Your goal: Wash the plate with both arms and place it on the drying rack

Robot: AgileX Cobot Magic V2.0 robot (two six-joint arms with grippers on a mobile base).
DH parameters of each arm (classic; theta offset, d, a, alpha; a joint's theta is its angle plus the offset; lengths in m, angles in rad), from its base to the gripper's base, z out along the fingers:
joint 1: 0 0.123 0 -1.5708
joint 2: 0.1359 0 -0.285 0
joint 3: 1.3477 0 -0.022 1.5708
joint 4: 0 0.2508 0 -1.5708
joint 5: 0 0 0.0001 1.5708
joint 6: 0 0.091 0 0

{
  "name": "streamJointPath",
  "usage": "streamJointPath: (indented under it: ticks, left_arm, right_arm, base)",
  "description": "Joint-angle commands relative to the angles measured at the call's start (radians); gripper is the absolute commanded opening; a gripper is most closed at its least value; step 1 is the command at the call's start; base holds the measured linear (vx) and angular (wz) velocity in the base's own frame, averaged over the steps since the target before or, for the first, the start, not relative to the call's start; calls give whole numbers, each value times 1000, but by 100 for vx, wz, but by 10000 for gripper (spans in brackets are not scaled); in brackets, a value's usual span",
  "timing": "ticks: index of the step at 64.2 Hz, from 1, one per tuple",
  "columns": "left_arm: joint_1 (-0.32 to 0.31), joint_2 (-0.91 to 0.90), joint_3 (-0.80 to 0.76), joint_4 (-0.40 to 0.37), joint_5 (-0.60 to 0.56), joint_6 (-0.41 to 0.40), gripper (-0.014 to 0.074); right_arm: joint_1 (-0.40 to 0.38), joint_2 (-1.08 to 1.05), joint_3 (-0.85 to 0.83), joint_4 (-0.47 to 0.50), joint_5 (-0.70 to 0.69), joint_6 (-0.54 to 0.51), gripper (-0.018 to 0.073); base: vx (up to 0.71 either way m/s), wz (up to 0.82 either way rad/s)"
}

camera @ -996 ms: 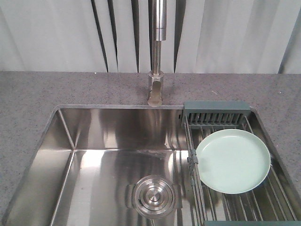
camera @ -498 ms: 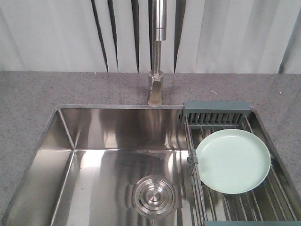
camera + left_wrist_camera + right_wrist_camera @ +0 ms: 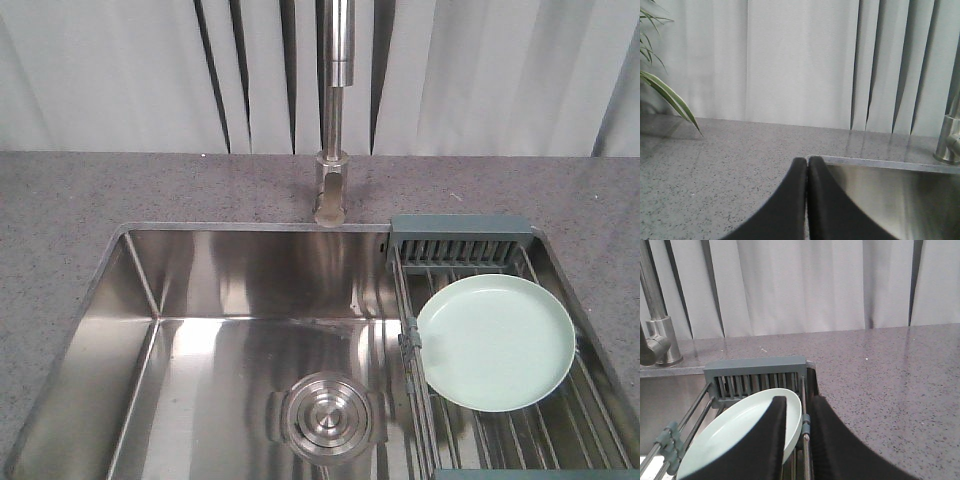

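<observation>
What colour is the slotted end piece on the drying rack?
Grey-teal end piece on the drying rack; clearest in the exterior front-facing view.

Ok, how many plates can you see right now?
1. The plate lies on the drying rack at the right side of the sink, rim up. Nothing is stacked on it, though the frame cuts off the rack's near end.

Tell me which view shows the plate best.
The front view: the whole plate shows, lying on the rack. In the right wrist view the right gripper hides part of it; the left wrist view misses it.
</observation>
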Motion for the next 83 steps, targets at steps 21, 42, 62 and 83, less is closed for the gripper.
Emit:
streamJointPath:
  ticks: [21,42,62,83]
  left_arm:
    - [-7,-15,-25,-10,-77,-9,-6]
    - [-7,-15,-25,-10,-77,-9,-6]
    - [-7,-15,-25,-10,-77,-9,-6]
    - [-7,-15,-25,-10,-77,-9,-6]
  right_arm:
    - [-1,-4,2,-29,-83,-13,-8]
    - [-1,-4,2,-37,-137,-57,-8]
    - [-1,-4,2,-29,-173,-91,-8]
    - [-1,-4,2,-29,-173,-91,-8]
  base:
    - [0,0]
    - [0,0]
    - [0,0]
    - [0,0]
